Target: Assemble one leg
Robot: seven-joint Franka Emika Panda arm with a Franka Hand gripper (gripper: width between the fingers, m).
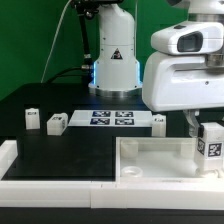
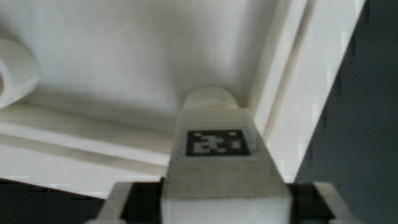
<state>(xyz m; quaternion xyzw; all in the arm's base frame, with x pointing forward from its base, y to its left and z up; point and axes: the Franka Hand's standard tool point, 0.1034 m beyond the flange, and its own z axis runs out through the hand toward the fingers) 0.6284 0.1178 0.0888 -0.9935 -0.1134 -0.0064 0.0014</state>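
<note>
My gripper (image 1: 208,142) is shut on a white leg (image 1: 210,146) with a black-and-white marker on its face, holding it upright over the right end of the large white panel (image 1: 150,160). In the wrist view the held leg (image 2: 217,145) points toward the panel's inner corner (image 2: 214,60), close to the raised rim; the fingers (image 2: 134,205) press its two sides. Whether the leg's tip touches the panel I cannot tell. Three other legs lie on the table: one (image 1: 31,117) at the exterior view's left, one (image 1: 56,123) beside it, one (image 1: 159,122) near the marker board.
The marker board (image 1: 110,119) lies flat at the middle back. The robot base (image 1: 113,60) stands behind it. A white rail (image 1: 50,185) runs along the table's front edge. The arm's white housing (image 1: 185,70) hangs over the exterior view's right.
</note>
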